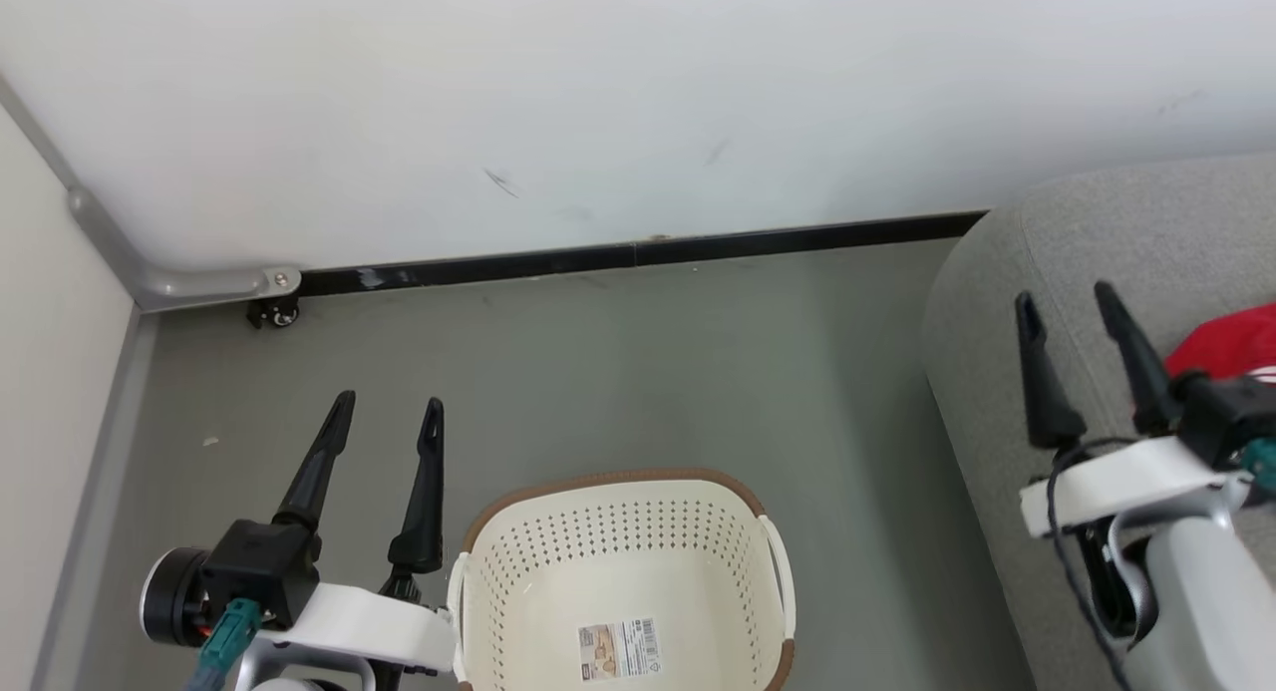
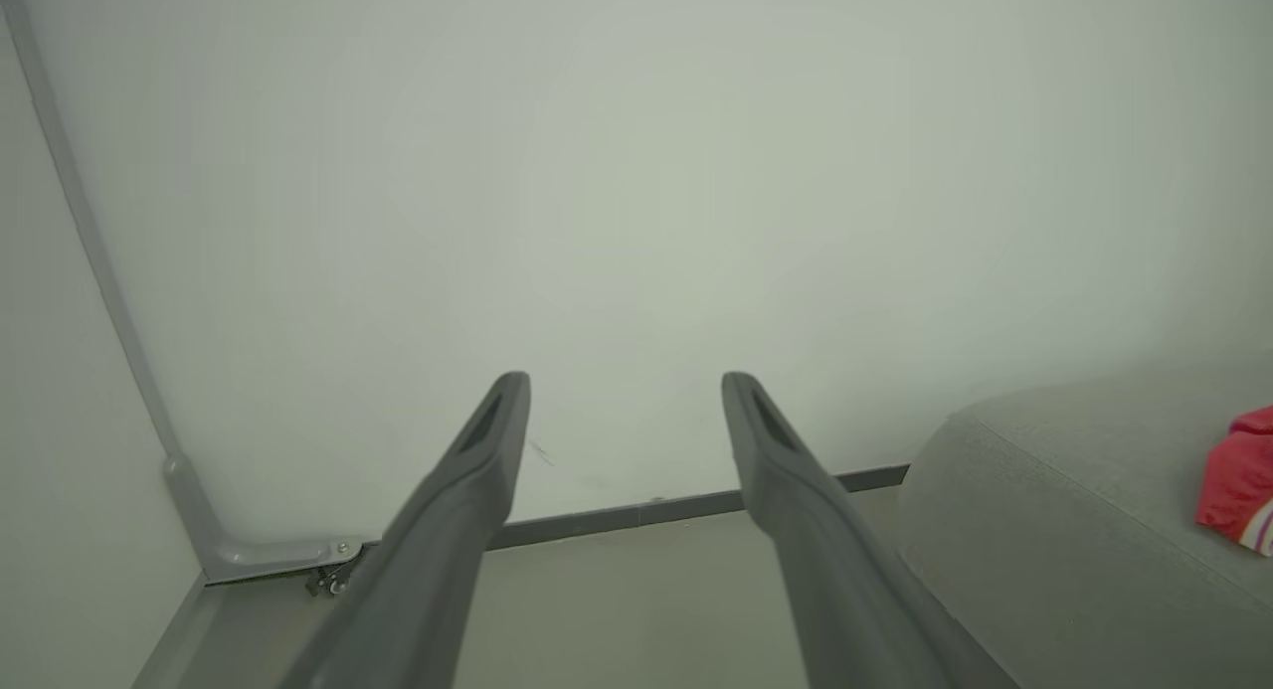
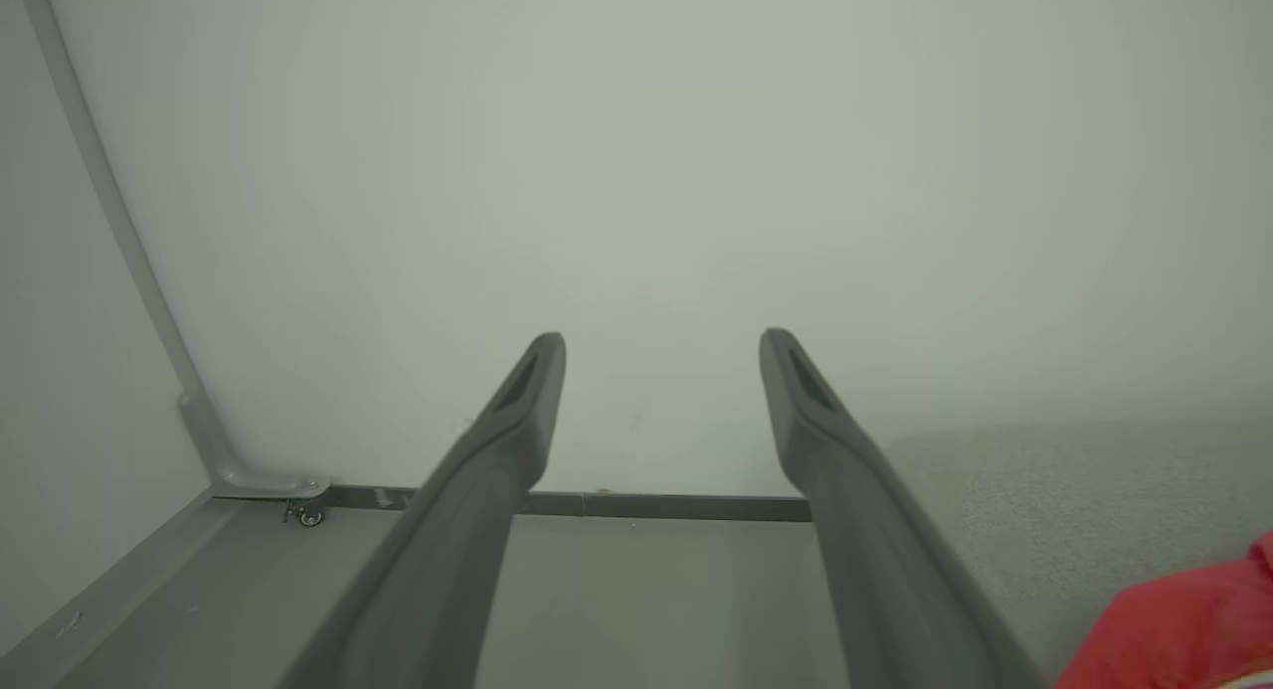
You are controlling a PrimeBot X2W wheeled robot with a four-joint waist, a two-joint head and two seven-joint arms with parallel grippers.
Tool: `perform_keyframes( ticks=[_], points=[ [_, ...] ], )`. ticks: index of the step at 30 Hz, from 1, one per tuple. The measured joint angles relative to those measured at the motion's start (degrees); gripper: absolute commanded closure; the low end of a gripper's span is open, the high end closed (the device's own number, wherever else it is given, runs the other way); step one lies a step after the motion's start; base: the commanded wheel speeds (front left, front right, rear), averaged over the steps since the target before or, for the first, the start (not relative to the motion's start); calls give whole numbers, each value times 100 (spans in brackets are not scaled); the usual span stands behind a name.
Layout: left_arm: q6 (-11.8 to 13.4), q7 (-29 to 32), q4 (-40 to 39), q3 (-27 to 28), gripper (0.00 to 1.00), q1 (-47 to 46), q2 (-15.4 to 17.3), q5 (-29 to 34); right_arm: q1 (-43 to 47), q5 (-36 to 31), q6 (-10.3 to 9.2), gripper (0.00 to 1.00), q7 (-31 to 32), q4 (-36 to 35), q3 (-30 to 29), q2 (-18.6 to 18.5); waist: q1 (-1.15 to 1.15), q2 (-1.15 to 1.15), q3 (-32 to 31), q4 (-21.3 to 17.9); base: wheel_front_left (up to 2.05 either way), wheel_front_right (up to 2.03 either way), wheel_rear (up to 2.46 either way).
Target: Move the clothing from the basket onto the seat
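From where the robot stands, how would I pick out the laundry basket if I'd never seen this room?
Start at the white wall, then come down across the grey floor toward the robot. The basket stands there, left of the grey seat and right of the left gripper. It alone is cream plastic dotted with holes, with a brown rim and a paper label inside.

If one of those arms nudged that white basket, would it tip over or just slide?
Probably slide: the basket looks empty, its bottom bare but for a label, so it is likely light. Its perforated plastic walls seem stiff. The floor looks smooth.
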Motion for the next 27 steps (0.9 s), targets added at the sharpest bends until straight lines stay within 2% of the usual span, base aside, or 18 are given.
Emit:
perform_keyframes(
  ticks=[13,27],
  points=[
    [87,0,253,40,0,347,-102,207,978,-319,0,0,-1,-241,-149,545,0,0,-392,149,0,0,0],
    [201,0,366,47,0,472,-135,379,1558,-561,0,0,0,-550,-215,688,0,0,-611,207,0,0,0]
  ],
)
